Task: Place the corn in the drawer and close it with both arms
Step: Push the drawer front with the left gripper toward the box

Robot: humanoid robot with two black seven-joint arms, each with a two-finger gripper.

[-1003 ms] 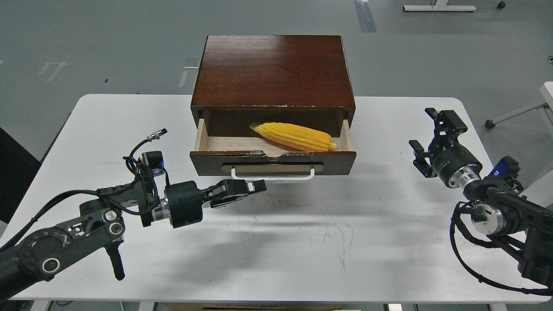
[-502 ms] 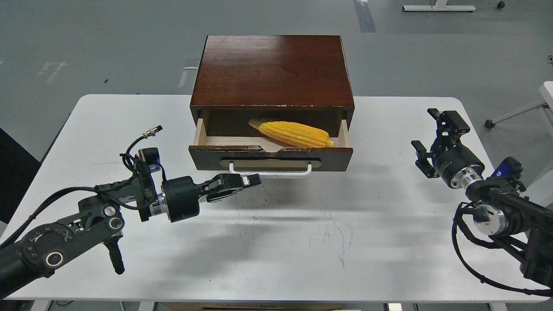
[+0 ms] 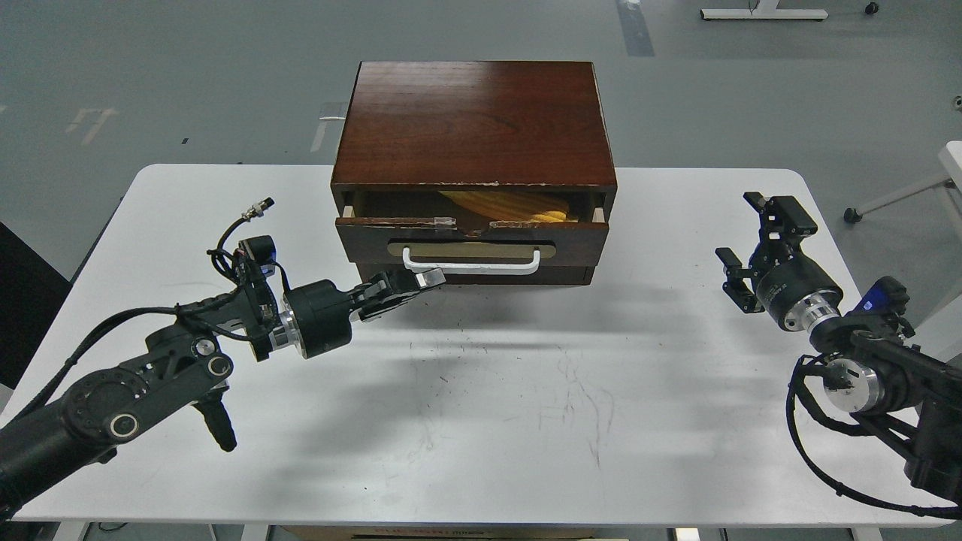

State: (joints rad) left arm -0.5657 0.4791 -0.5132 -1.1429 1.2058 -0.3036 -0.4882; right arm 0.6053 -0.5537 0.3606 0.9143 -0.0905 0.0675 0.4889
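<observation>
The corn (image 3: 518, 208) lies inside the drawer (image 3: 472, 238), at the upper centre of the frame; only a yellow strip shows in the narrow gap that remains. It looks light and stiff, so it probably will not roll much. The drawer seems rigid and slides easily; I judge the best place to push is its flat front beside the white handle (image 3: 471, 261). The left gripper (image 3: 421, 279) has its fingers nearly together, holding nothing, its tip just below the handle's left end. The right gripper (image 3: 755, 240), at the right of the frame, is spread open and empty, well apart from the wooden box (image 3: 473, 120) on the white table (image 3: 488, 421).
</observation>
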